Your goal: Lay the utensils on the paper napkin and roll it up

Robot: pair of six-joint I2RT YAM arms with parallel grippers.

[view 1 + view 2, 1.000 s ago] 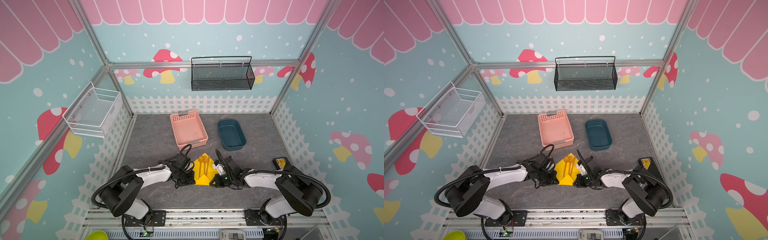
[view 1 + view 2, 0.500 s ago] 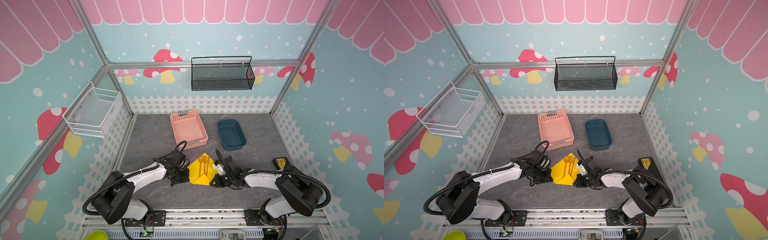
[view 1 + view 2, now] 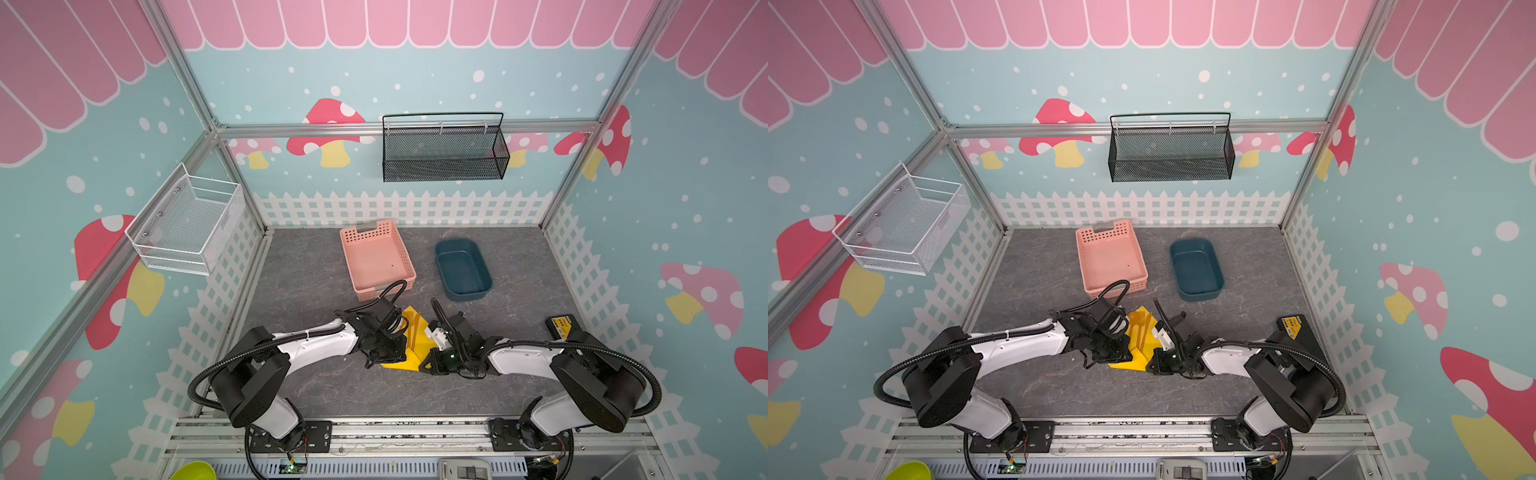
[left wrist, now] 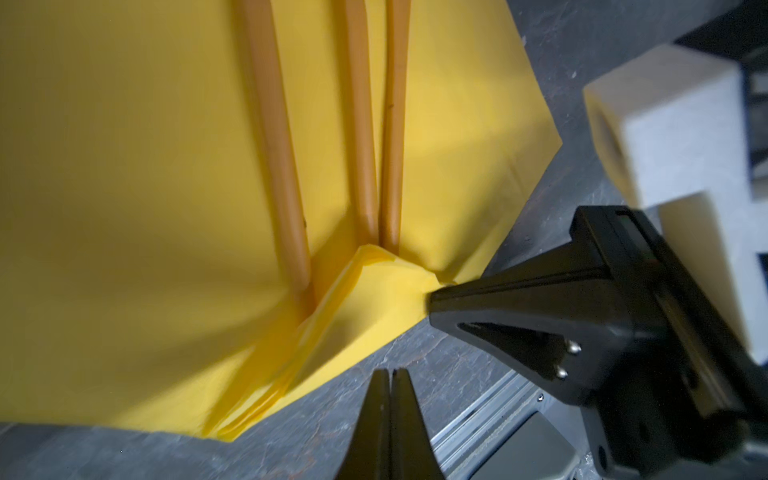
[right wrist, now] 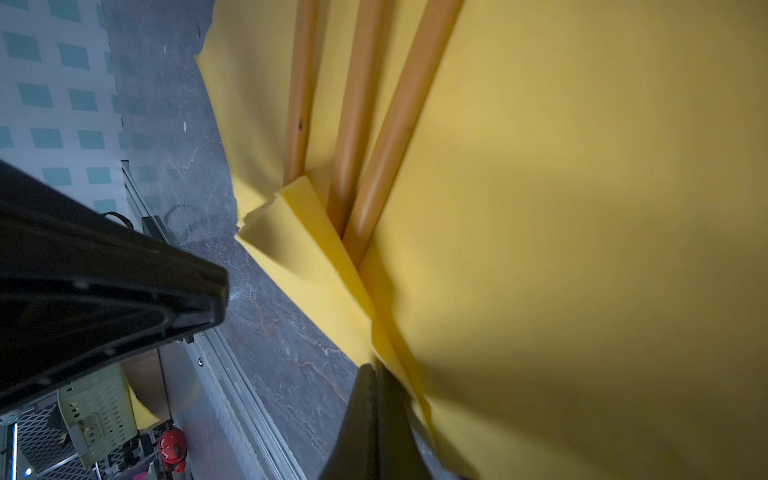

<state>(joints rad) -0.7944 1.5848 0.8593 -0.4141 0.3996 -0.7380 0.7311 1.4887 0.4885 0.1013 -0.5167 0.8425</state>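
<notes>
The yellow paper napkin [image 3: 411,345] [image 3: 1136,347] lies on the table's front middle, between both arms. Three orange-tan utensils [image 3: 1144,328] lie side by side on it, and their handles [image 4: 361,124] [image 5: 353,124] end under a folded-over edge. My left gripper [image 4: 390,372] is shut and empty, over bare table just off the napkin's near edge [image 3: 392,357]. My right gripper [image 5: 376,370] is shut, its tips pinching the folded napkin edge where the creases meet. Its fingers [image 4: 478,307] also show in the left wrist view. The napkin's sides lie flat beside the utensils.
A pink basket [image 3: 376,259] and a dark blue tub [image 3: 461,270] stand behind the napkin. A yellow-and-black device [image 3: 561,326] lies at the right. A black wire basket [image 3: 444,149] hangs on the back wall, a white one [image 3: 187,224] on the left wall.
My left gripper swung out to the left, then came back to the napkin's left side. The napkin's left flap spread out and still lies flat. The right arm has not moved.
</notes>
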